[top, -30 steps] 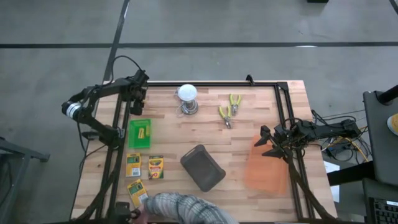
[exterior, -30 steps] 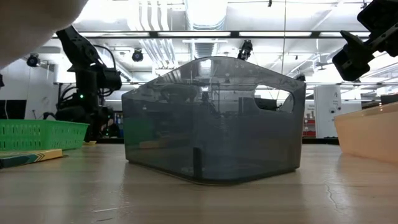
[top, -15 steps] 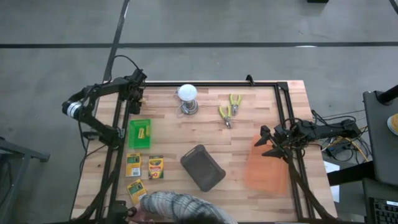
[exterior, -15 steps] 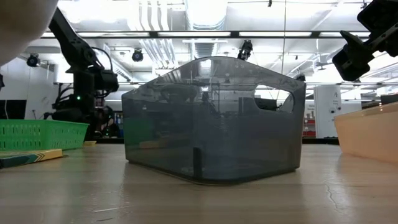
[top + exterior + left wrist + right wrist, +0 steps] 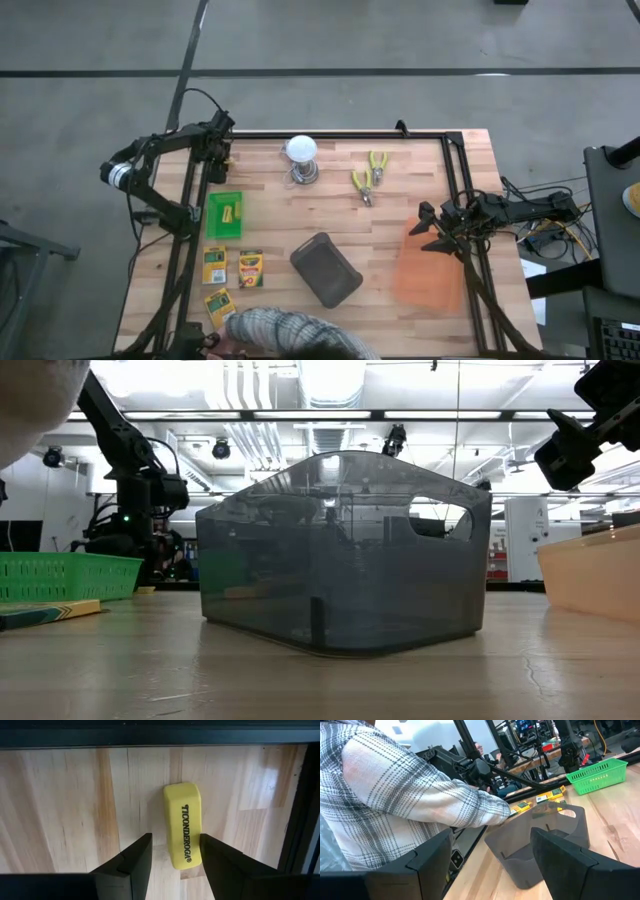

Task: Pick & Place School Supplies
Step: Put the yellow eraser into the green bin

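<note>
A yellow eraser (image 5: 182, 827) printed TICONDEROGA lies flat on the wood at the table's far left corner. My left gripper (image 5: 175, 838) (image 5: 217, 150) hovers over it, pointing steeply down and open, a finger on each side of the eraser's near end. Three green-and-yellow crayon boxes (image 5: 215, 265) (image 5: 250, 268) (image 5: 218, 303) lie flat near the left front. A green basket (image 5: 213, 228) behind them holds small yellow pieces (image 5: 229, 212). My right gripper (image 5: 428, 228) (image 5: 495, 870) waits open at the right, held level above the table.
A person's plaid sleeve (image 5: 290, 335) reaches over the near edge beside the crayon boxes. A grey bin (image 5: 326, 270) stands mid-table and an orange bin (image 5: 430, 268) to its right. A light bulb (image 5: 302, 158) and yellow pliers (image 5: 368, 175) lie at the far side.
The person's sleeve has drawn back a little toward the near left corner.
</note>
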